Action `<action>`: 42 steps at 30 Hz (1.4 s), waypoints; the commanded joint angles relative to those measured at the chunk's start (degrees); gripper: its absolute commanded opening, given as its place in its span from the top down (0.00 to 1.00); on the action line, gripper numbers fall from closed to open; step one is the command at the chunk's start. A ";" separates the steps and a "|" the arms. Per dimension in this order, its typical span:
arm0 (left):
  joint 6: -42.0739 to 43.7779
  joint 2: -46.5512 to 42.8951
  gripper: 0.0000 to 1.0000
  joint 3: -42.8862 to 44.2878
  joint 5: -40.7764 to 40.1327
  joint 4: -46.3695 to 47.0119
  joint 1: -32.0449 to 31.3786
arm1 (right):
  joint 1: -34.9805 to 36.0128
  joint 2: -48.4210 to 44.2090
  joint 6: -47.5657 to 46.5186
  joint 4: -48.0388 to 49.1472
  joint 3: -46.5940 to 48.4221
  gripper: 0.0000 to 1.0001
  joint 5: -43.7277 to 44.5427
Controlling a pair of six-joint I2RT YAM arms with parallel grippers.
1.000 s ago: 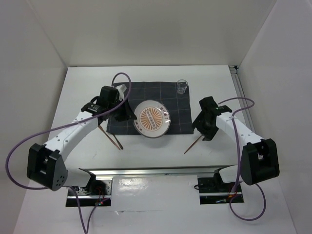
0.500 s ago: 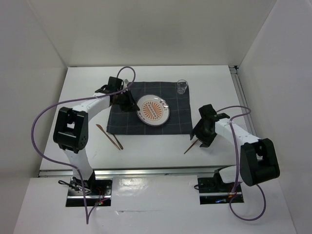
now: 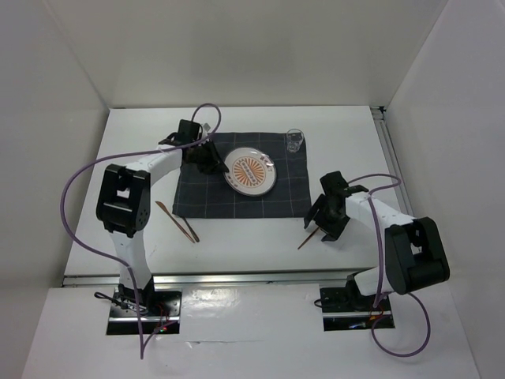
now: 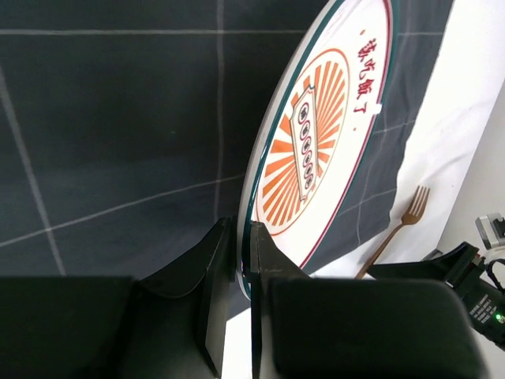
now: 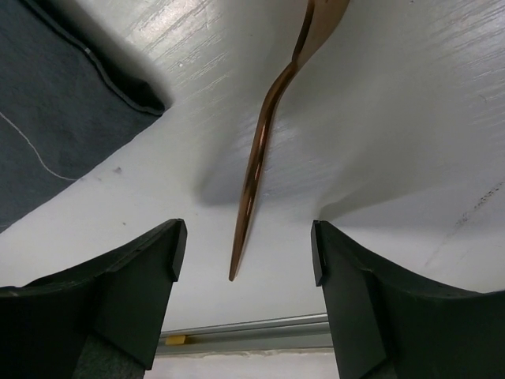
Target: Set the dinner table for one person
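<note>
Seems midway: pinches round white orange-sunburst plate (image 3: 251,171) by rim in left gripper (image 4: 241,237); straddles unplaced copper fork (image 5: 260,150) with right gripper (image 5: 246,230), jaws spread.

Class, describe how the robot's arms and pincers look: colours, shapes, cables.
The left arm and right arm have white tubular links with blocky black joint housings; a purple cable loops along each. The left pincer and right pincer have matte black, wedge-shaped fingers.
</note>
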 commanded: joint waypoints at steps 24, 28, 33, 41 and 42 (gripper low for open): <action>10.19 -5.20 0.00 6.53 -5.44 -14.86 1.13 | -0.16 4.06 1.09 1.93 1.04 0.99 9.07; 13.08 -13.11 0.00 8.89 -5.10 -17.75 1.13 | 0.46 -1.29 1.00 -2.47 2.97 1.00 13.55; 16.43 -19.18 0.00 13.65 -6.75 -24.79 1.13 | 4.40 -5.96 -8.47 -5.82 12.45 1.00 15.50; 10.99 -29.20 0.00 10.77 -21.24 -31.38 3.33 | 19.67 10.88 -18.50 3.24 38.95 1.00 1.96; 8.46 -32.25 0.00 9.44 -25.00 -31.39 4.02 | 21.27 16.57 -19.03 4.37 41.88 1.00 1.96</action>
